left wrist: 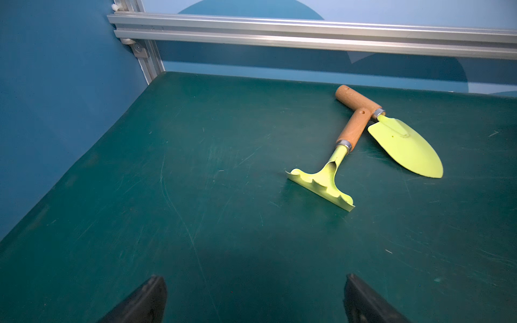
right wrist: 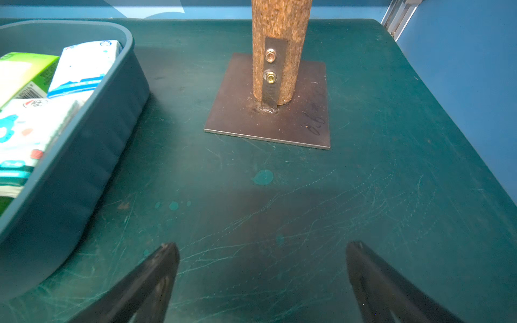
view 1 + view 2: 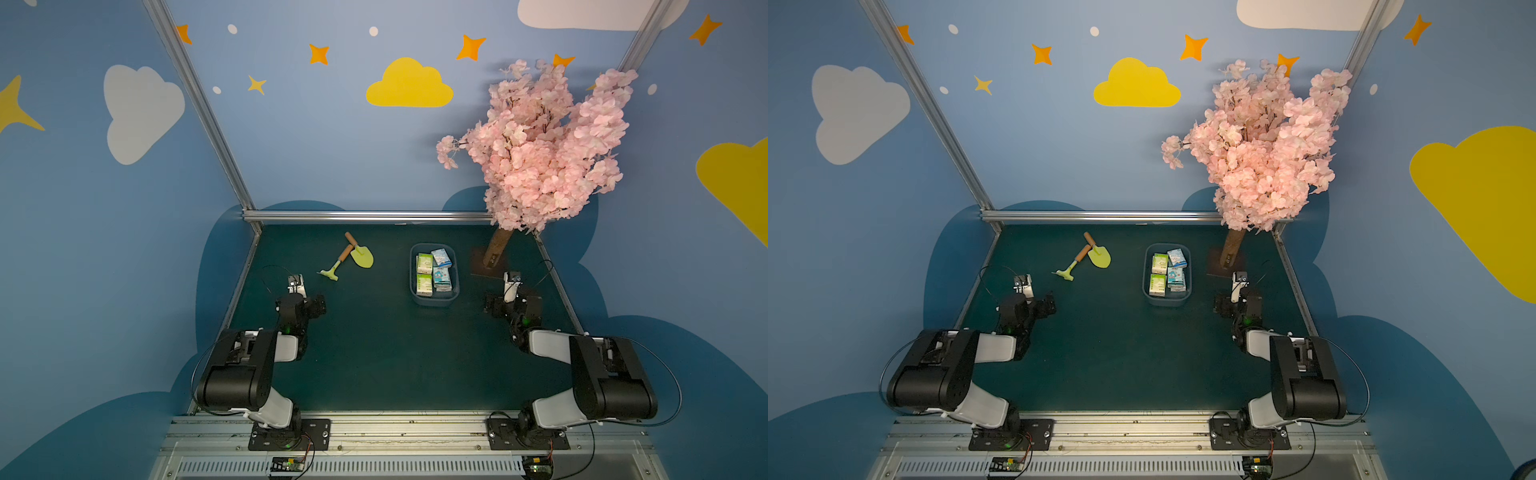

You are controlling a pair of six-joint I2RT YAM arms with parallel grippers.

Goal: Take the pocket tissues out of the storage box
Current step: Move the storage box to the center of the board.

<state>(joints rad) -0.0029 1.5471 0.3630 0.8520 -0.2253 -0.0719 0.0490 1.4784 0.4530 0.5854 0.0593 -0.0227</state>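
Looking at this one, it all hinges on where the storage box (image 3: 434, 302) sits versus the two arms; it's right of the table's (image 3: 374, 357) middle, the right gripper (image 2: 261, 246) is parked just beside its right wall, and the left gripper (image 1: 255, 279) is well apart on the other side, facing the toy rake (image 1: 321, 187) and shovel (image 1: 408, 151) instead; so my guess is the right arm goes first. Both sets of jaws are spread wide with nothing between them, just bare table underneath.

The pocket tissues (image 3: 440, 277) are all inside the box as far as I can see; green-and-white packets down the left half, light blue cartoon ones down the right half, the side nearer the right arm; how many are stacked underneath I can't tell. The box's long axis runs away from the robot; the far blue packet looks tilted.

From the right jaws the blue packets lie to the left, over the wall, so I reckon it has to lift, swing left and come down from above; that wall is the edge to clear. The tree's base plate (image 2: 296, 128) and trunk (image 2: 279, 42) stand straight ahead of that gripper, so not much room that way; plenty of open table on the robot's side of the box for setting packets down.
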